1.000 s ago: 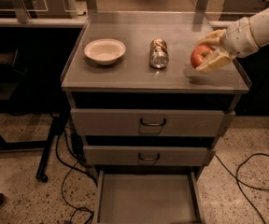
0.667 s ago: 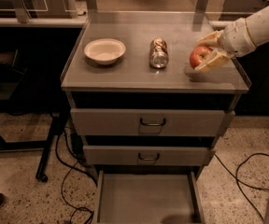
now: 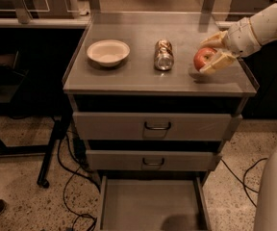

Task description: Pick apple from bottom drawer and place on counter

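Note:
The red apple [image 3: 203, 57] is at the right side of the grey counter [image 3: 138, 73], between the two pale fingers of my gripper [image 3: 210, 53]. The gripper reaches in from the right on a white arm, one finger behind the apple and one finger [image 3: 216, 63] in front of it. The apple is at counter level; I cannot tell whether it rests on the surface. The bottom drawer [image 3: 153, 208] is pulled open below, its flat grey floor bare.
A crushed metal can [image 3: 163, 55] lies on the counter's middle and a white bowl [image 3: 108, 52] stands at its left. Two upper drawers [image 3: 153, 125] with dark loop handles are shut. Cables run on the floor at left. A white robot part [image 3: 275, 191] is at lower right.
The gripper and apple have barely moved; they stay at the right side of the counter. A white robot part has come into view at lower right.

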### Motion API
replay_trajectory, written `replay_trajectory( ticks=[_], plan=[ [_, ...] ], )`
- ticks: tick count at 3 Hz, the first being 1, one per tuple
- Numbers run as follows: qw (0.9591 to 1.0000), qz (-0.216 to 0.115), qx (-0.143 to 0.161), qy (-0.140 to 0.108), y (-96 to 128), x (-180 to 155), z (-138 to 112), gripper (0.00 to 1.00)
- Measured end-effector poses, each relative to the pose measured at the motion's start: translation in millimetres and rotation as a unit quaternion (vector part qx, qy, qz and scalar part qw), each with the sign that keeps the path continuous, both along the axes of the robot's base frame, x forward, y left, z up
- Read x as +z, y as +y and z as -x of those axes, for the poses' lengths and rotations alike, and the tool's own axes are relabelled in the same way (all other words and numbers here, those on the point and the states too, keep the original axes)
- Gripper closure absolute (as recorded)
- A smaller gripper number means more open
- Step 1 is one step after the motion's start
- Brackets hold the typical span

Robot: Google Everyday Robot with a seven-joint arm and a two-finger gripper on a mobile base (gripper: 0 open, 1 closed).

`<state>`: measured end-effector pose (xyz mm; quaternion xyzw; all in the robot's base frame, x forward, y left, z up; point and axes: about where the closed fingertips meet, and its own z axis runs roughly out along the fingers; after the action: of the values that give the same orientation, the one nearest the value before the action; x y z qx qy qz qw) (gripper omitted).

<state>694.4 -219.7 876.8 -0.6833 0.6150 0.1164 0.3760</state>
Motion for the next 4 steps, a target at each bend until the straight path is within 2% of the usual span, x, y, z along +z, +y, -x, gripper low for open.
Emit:
replay_trajectory(
  ticks=[2, 4],
  plan=[
    [0.9996, 0.008, 0.013, 0.023, 6.9, -14.2, -9.5, 1.0],
    [0.9994, 0.005, 0.017, 0.03, 9.8, -22.2, -17.1, 1.0]
  ],
)
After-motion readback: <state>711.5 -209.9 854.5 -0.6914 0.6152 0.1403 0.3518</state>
